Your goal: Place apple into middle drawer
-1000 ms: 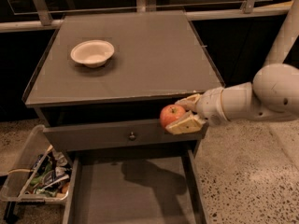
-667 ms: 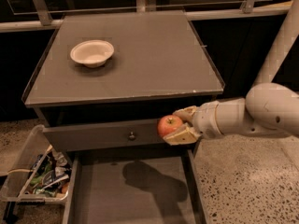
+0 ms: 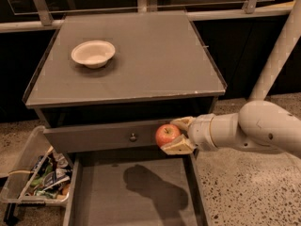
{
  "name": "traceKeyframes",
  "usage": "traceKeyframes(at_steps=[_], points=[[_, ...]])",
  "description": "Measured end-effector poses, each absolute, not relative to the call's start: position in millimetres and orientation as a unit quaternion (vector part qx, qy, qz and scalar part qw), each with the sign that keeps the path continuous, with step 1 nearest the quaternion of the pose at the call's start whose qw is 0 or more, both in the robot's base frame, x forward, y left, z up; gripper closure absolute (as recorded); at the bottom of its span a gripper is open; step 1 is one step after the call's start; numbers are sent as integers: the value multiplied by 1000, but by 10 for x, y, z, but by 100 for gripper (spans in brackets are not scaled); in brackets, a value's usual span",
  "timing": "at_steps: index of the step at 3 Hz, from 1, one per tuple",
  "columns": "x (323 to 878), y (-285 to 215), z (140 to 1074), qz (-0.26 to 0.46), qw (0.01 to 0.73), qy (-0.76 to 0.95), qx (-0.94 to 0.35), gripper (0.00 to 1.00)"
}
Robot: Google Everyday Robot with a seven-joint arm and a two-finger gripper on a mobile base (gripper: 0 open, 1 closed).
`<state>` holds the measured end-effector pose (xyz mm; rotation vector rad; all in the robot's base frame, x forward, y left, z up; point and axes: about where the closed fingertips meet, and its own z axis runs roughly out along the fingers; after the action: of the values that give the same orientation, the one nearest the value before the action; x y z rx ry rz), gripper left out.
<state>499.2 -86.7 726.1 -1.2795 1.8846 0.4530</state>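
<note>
Dark grey cabinet point(image 3: 141, 65) is filling the frame; the pale two-finger gripper point(image 3: 176, 135) is pinching the small round red apple point(image 3: 167, 134) over the back right corner of the wide dark-grey wooden middle drawer point(image 3: 94, 192), bare floor lying toward 7 o'clock.

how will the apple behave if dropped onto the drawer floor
Round and smooth, the apple, held by the gripper over the open middle drawer, would probably roll on its flat floor. It looks firm, but a drop might bruise it.
</note>
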Motion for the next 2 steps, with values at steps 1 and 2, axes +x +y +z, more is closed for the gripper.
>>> traceKeyframes(at_steps=[1, 2], points=[[4985, -839, 7232, 182, 396, 745, -505, 100], [4950, -727, 7013, 207, 395, 750, -489, 100]])
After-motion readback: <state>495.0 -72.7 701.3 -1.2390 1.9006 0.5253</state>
